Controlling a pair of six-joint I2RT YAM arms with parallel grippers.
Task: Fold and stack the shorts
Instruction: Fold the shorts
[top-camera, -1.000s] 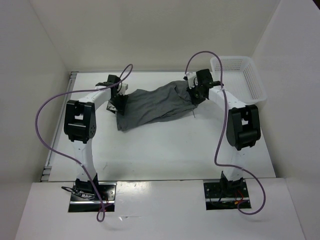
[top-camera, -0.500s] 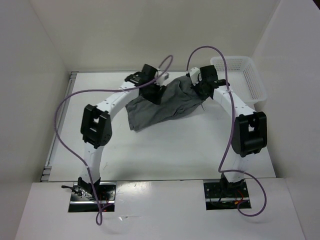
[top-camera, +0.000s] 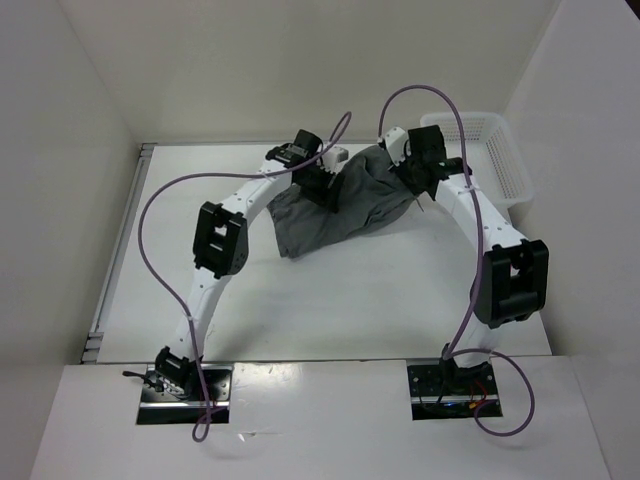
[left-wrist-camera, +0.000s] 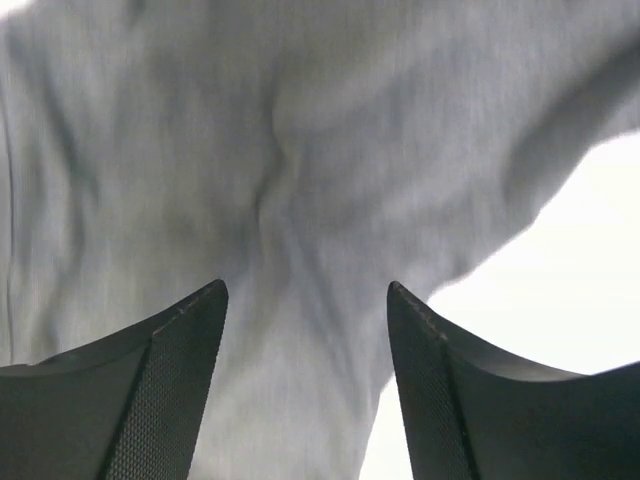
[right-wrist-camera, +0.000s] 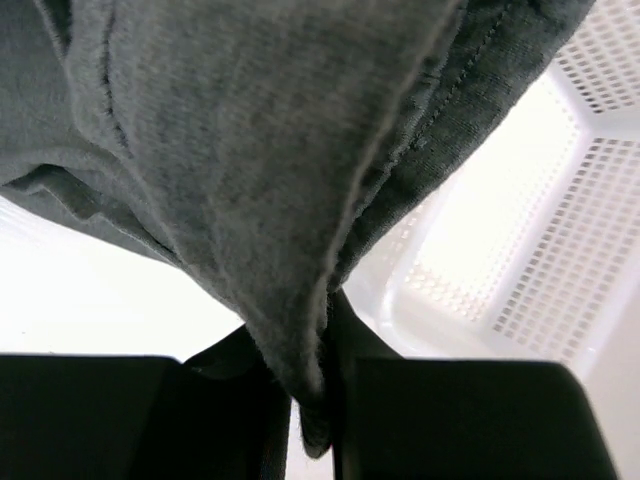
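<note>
The grey shorts (top-camera: 345, 212) lie bunched at the back of the table, between the two arms. My left gripper (top-camera: 327, 190) hangs over their left part; in the left wrist view it (left-wrist-camera: 305, 292) is open, its fingers (left-wrist-camera: 180, 360) wide apart over grey cloth (left-wrist-camera: 300, 180), with nothing pinched. At the shorts' right end my right gripper (top-camera: 418, 180) is shut. The right wrist view shows it (right-wrist-camera: 310, 405) pinching a hemmed fold of the shorts (right-wrist-camera: 250, 150), which hangs up out of the jaws.
A white mesh basket (top-camera: 515, 170) stands at the back right corner, close beside the right gripper; its wall (right-wrist-camera: 570, 230) fills the right of the right wrist view. White walls enclose the table on three sides. Purple cables loop above both arms.
The left arm has swung right from the shorts' left end toward their middle, and its jaws have widened. The right gripper has shifted slightly right, still gripping.
</note>
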